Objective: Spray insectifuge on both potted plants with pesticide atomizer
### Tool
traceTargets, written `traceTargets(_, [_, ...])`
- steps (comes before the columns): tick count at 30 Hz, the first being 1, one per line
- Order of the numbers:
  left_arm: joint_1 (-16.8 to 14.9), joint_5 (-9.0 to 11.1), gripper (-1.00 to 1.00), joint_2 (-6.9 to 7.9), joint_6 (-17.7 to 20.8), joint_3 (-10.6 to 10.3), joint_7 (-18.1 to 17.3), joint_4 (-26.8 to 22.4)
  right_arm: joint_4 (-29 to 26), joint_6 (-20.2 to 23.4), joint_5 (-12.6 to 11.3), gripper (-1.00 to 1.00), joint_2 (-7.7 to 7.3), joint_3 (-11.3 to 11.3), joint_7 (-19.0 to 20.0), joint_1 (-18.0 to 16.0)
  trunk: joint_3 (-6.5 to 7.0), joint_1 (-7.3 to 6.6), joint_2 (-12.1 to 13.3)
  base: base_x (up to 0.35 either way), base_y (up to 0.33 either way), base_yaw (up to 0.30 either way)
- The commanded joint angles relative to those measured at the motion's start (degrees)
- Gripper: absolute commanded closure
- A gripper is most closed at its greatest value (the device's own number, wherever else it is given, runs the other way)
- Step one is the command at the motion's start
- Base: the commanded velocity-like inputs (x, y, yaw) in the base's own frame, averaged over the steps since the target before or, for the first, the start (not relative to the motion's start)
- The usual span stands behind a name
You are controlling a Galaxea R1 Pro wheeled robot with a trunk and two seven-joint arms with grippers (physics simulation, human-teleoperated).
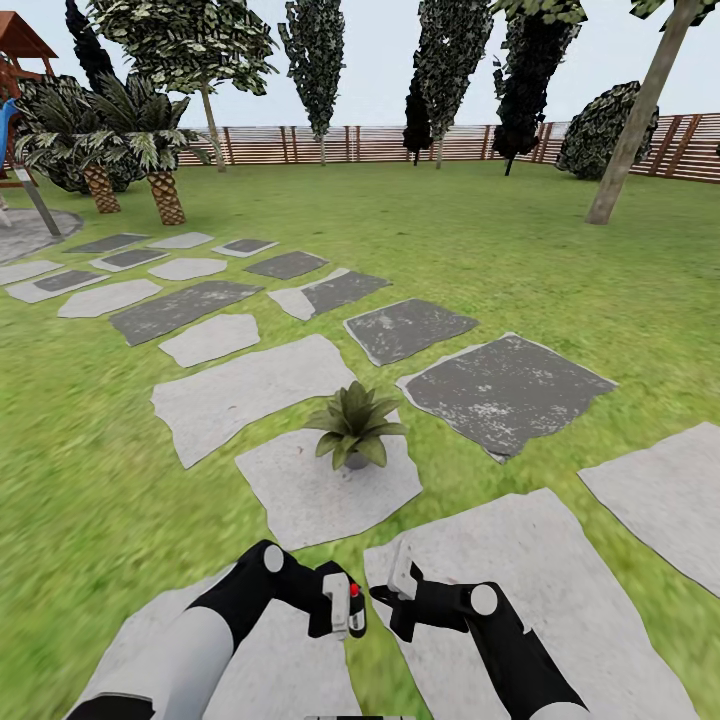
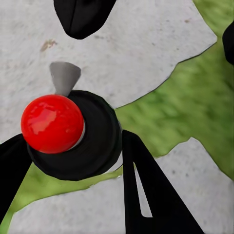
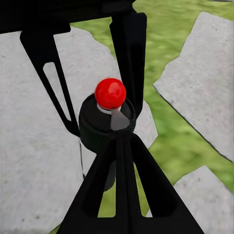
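Note:
The pesticide atomizer [image 1: 352, 597], a dark bottle with a red top [image 2: 51, 123] and a pale grey nozzle [image 2: 63, 75], is held low in front of me over the stepping stones. My left gripper [image 1: 343, 610] is shut on its body, one black finger [image 2: 146, 195] on each side. Just beside it is my right gripper [image 1: 403, 582], its fingers pressed together with nothing between them; its wrist view looks at the atomizer [image 3: 105, 126]. One potted plant [image 1: 355, 425], a green rosette in a grey pot, stands on a pale stone ahead of both grippers in the garden.
Grey stepping stones [image 1: 505, 390] run across the lawn toward the back left. Two palms [image 1: 165, 190] and a play structure [image 1: 20, 60] stand far left. A leaning tree trunk [image 1: 630, 140] is at the right. The brown slat fence [image 1: 380, 143] closes the back.

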Motion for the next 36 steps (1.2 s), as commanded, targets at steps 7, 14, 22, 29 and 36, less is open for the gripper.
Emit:
traceTargets(7, [0.0,-0.2,1.00,-0.34,-0.4,-0.1,-0.2,-0.1,-0.1,-0.3,0.5,1.00,0.09,-0.3,0.3,0.0,-0.05,-0.01,0.0,0.000,0.000,0.000])
traceTargets(14, [0.0,-0.2,1.00,-0.97,-0.4,-0.1,-0.2,-0.1,-0.1,-0.3,0.5,1.00,0.09,-0.3,0.3,0.0,-0.05,-0.01,0.0,0.000,0.000,0.000])
traceTargets(22, [0.0,-0.2,1.00,-1.08,-0.4,-0.1,-0.4,-0.1,-0.1,-0.3,0.5,1.00,0.09,-0.3,0.3,0.0,-0.05,-0.01,0.0,0.000,0.000,0.000])
traceTargets(29, [0.1,-0.4,1.00,8.34,-0.5,-0.3,-0.2,0.0,0.2,-0.3,0.5,1.00,0.06,-0.3,0.3,0.0,-0.05,-0.01,0.0,0.000,0.000,0.000])
traceTargets(36, [1.7,-0.1,1.00,13.97,-0.7,0.1,-0.2,-0.1,0.4,-0.3,0.7,1.00,-0.01,-0.3,0.3,0.0,-0.05,-0.01,0.0,0.000,0.000,0.000])
